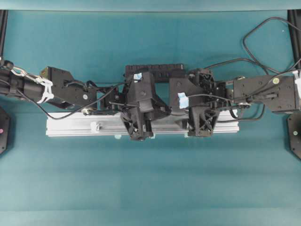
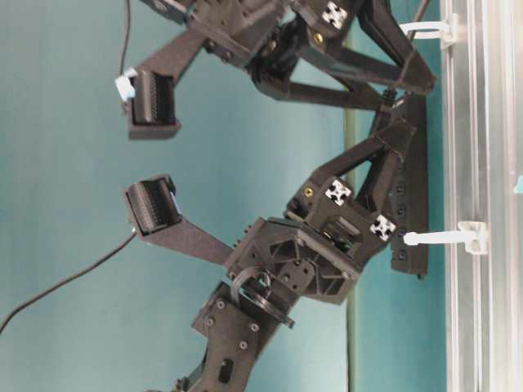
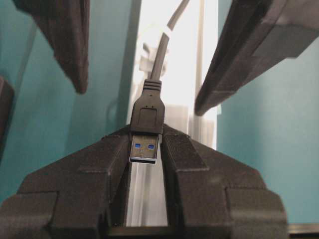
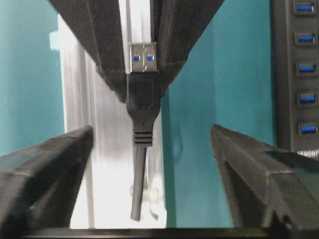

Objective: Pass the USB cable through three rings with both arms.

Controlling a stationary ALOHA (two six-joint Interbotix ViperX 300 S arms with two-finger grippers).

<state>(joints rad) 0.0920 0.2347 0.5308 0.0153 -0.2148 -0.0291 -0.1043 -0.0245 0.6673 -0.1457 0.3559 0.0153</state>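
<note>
Ribbed black USB cable [image 3: 147, 112] — pinched by left gripper [image 3: 145, 149]

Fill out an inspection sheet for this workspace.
Surface: teal table, silver rail lying on it.
Job's things: USB cable, its plug over the rail; two rings seen upright on the rail, third not found.
Clutter: multi-port hub behind the rail.
Hands: left hand shut on the plug; right hand open, straddling the cable.
Cables: loose black cord looping at far right.
Surroundings: black frame posts at the far corners.
</note>
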